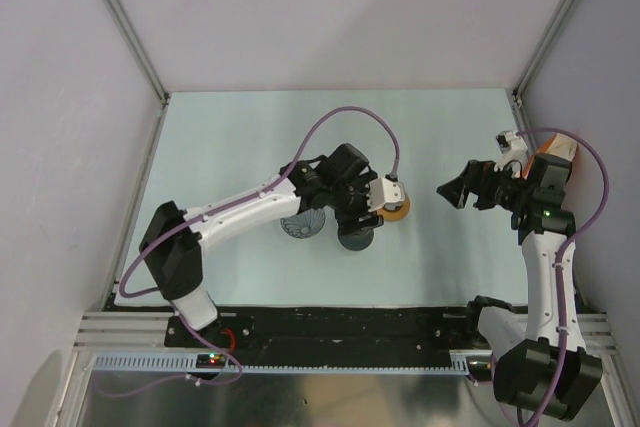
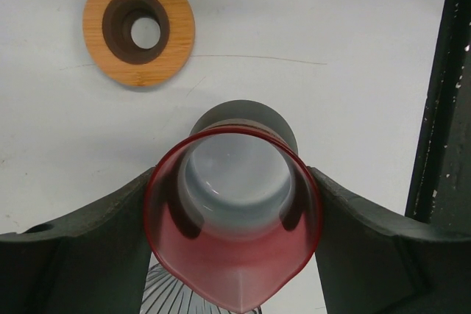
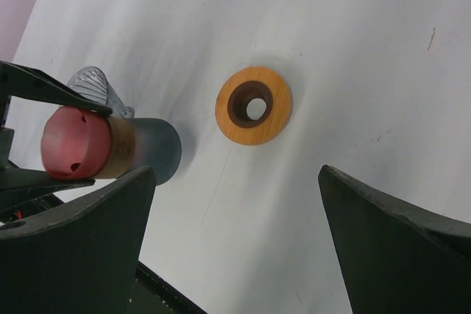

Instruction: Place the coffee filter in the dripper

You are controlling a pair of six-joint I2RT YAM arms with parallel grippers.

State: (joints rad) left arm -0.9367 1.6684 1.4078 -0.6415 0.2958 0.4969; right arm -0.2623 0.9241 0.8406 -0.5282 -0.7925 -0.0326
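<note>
Coffee filter: not visible in any view, so its place relative to the dark cup cannot be told. Landmark is that cup.

Counter [image 1: 250,137]: pale, carries everything.

Left end effector [image 1: 355,230]: reaches over the counter's middle, fingers on both sides of the dark cup [image 2: 234,255] and apparently pressing its wall below the red rim, so it reads as gripping the cup. Whether the cup is lifted or standing: cannot tell.

Right end effector [image 1: 452,187]: well to the right of the cup, jaws wide, empty, hovering.

Dripper [image 1: 303,226]: just left of the cup, partly under the left arm; contact with the cup unclear. No paper seen in it.

Orange ring [image 1: 396,209]: just right of the cup, flat on the counter.

Risks, as judgement:
- The left end effector is occupied by the wrong item, so the task looks barely started.
- Swinging or setting down the cup could knock the close-by dripper over.
- Thin paper may slip or crumple in wide jaws.
- A tipped dripper would reject the filter.
</note>
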